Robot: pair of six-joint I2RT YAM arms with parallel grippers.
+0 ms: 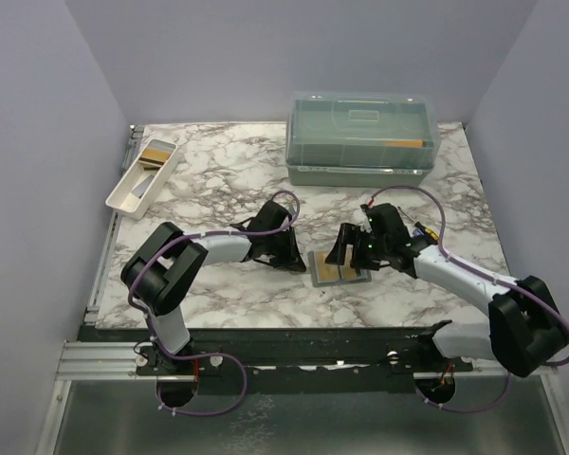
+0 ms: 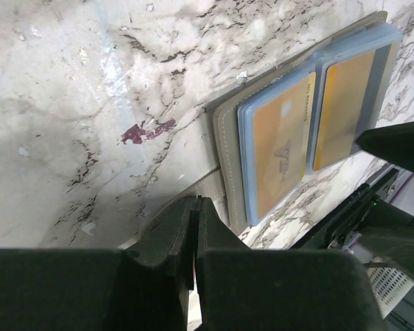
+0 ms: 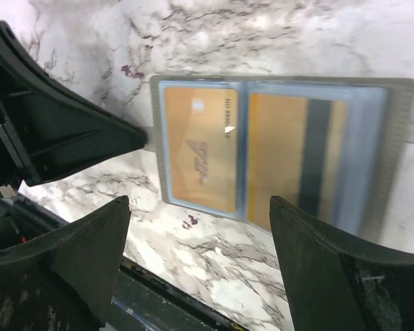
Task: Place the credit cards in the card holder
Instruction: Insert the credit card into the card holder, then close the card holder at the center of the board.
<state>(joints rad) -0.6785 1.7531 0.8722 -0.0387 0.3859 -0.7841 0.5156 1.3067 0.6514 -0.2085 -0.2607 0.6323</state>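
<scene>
card holder (image 3: 402, 158) noted lying open and flat on the table (image 1: 218, 190), between the two arms. two gold-orange cards (image 3: 200, 148) are seen seated in its clear sleeves, one per side. left gripper (image 2: 196, 207): jaws closed together at the holder's edge, by its tab; whether the tab is pinched cannot be told. right gripper (image 3: 199, 203): jaws spread wide and empty, held over the holder. further cards (image 1: 156, 152) appear to lie in the white tray (image 1: 121, 201), well apart.

risks judged:
- holder could be dragged or flipped shut if the left arm is moved while the tab is caught.
- a seated card could be scraped partly out by a descending right finger.
- an unanchored holder could slide when another card is pushed in.
</scene>
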